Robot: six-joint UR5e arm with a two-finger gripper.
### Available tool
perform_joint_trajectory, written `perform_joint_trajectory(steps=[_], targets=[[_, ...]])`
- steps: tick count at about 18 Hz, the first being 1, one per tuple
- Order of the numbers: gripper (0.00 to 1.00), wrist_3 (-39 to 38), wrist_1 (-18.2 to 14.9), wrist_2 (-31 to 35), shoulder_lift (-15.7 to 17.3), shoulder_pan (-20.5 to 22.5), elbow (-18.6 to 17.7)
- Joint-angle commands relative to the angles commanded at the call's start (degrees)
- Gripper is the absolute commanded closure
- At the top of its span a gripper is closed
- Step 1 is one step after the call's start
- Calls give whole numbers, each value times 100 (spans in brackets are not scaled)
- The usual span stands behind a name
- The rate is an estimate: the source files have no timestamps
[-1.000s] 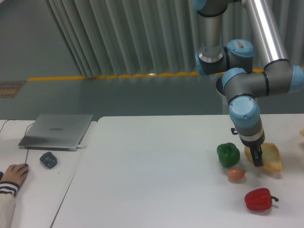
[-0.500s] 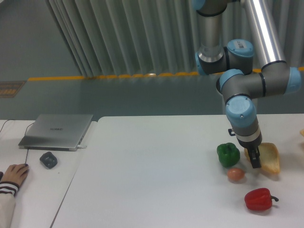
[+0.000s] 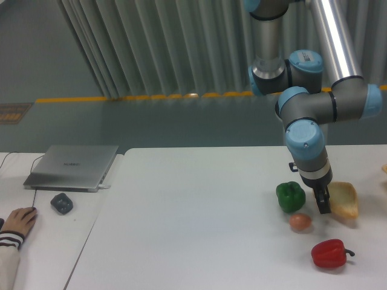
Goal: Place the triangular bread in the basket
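Over the past second the arm has swung slightly toward the left edge of the tabletop [image 3: 199,199], but the triangular bread [image 3: 343,200] has stayed where it was. The hand [image 3: 324,204] points straight down near the right edge, its dark fingers at the bread's left side; the near finger hides any actual contact, so whether they are clamped on the wedge cannot be told, but the wedge rests on the surface. A green bell pepper [image 3: 291,196] sits just left of the hand, a small brown egg [image 3: 300,222] lies just below it toward the front edge, and a red bell pepper [image 3: 329,253] rests nearer the front right corner. Off to the left, on a separate desk, are a closed laptop [image 3: 72,165], a dark mouse [image 3: 61,203] and a person's hand [image 3: 19,220]. No basket can be identified in view. The step in hand is getting hold of the bread, though how far the grasp has come cannot be told; once the grip is secure, the next move calls for raising it clear of the egg and green bell pepper before carrying it to the basket, wherever that stands.
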Motion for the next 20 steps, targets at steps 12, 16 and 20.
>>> perform_joint_trajectory(steps=[12,16,20], targets=[[0,17,211,97,0,-106,-211],[26,17,211,106,-9,-97,-132],[57,61,150,351,-26,-62,-9]])
